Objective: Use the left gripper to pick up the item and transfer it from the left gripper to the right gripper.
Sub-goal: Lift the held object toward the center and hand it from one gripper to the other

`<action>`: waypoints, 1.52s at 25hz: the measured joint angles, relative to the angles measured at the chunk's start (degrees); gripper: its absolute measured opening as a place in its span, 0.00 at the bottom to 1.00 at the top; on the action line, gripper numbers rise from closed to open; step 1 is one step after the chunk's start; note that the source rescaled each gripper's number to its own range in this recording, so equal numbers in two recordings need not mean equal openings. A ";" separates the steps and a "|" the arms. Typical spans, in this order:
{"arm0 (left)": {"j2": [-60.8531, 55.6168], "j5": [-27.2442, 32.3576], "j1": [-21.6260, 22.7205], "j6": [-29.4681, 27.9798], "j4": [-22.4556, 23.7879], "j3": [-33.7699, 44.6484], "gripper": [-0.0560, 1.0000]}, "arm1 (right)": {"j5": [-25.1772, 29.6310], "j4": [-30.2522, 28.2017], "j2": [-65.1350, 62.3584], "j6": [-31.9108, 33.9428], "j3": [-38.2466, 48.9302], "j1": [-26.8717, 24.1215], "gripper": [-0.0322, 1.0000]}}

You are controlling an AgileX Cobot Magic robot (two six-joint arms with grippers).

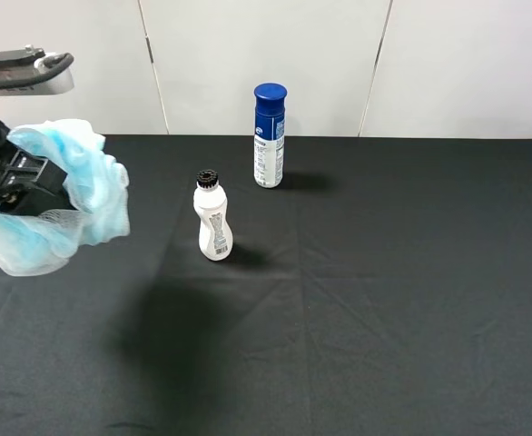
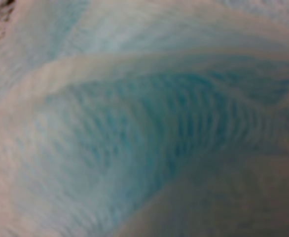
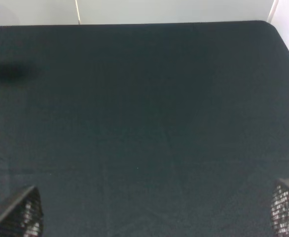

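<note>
The fluffy round bath pouf of pale blue and white mesh hangs above the black cloth-covered table at its left edge, clenched in the black left gripper; its mesh fills the left wrist view. Nearest it stands a small white waisted plastic bottle with a black cap, and behind that a taller white spray can with a blue cap, both upright near mid-table. The right gripper hovers over bare cloth, jaws spread wide and holding nothing.
</note>
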 joint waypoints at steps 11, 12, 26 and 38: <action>0.00 2.48 0.00 21.18 -28.46 -0.47 0.13 | 0.00 0.00 0.00 0.12 0.00 0.00 0.99; 0.00 3.09 0.00 22.86 -30.33 -0.47 0.13 | 0.00 0.00 0.00 0.20 0.00 0.00 0.99; 10.08 14.68 0.00 34.95 -50.98 -4.30 0.12 | -2.94 17.04 16.31 -15.39 -8.79 3.96 0.99; 25.98 20.52 -8.13 35.81 -53.73 -20.61 0.11 | -10.83 13.98 30.04 -24.86 -15.40 26.59 0.99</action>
